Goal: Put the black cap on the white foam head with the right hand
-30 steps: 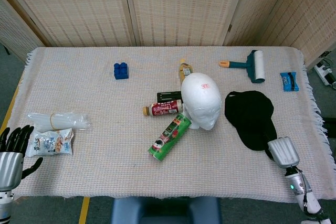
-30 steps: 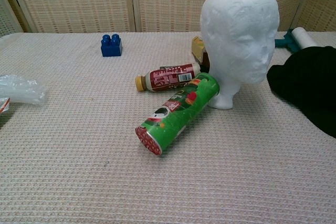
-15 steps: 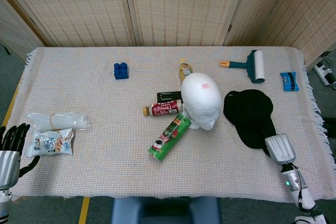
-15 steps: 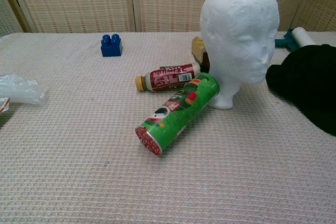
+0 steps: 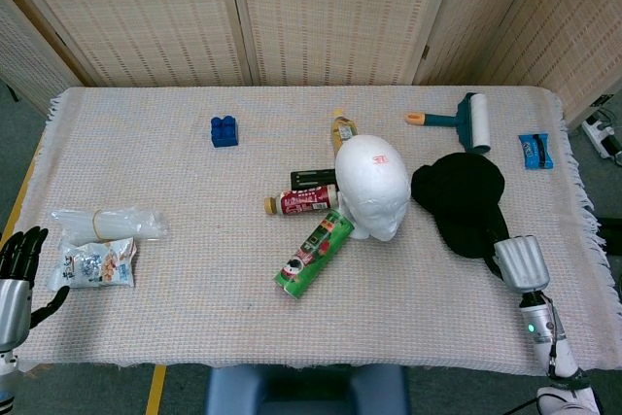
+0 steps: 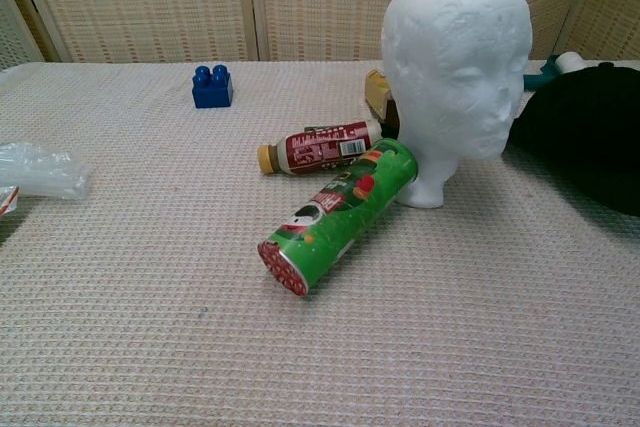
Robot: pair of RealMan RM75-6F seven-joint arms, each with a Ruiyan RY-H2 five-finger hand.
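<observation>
The white foam head [image 5: 372, 185] stands upright at the table's middle, facing the front edge; the chest view shows the foam head [image 6: 458, 57] large at right. Just right of it is the black cap [image 5: 462, 196], bunched and tilted, its crown close to the head. In the chest view the cap [image 6: 590, 137] sits at the right edge, off the cloth there. My right hand [image 5: 518, 261] holds the cap's near end; its fingers are hidden beneath the fabric. My left hand [image 5: 17, 274] hangs open off the front left corner, holding nothing.
A green can [image 5: 314, 254] and a brown bottle [image 5: 301, 202] lie against the head's left side. A yellow bottle [image 5: 342, 128] lies behind it. A lint roller [image 5: 462, 120] and blue packet [image 5: 535, 150] are at the back right. Blue brick [image 5: 224, 130] and plastic bags [image 5: 102, 224] lie left.
My right hand has drawn the black cap up and leftward, closer to the foam head, and the cap has bunched. My left hand has barely moved at the table's corner.
</observation>
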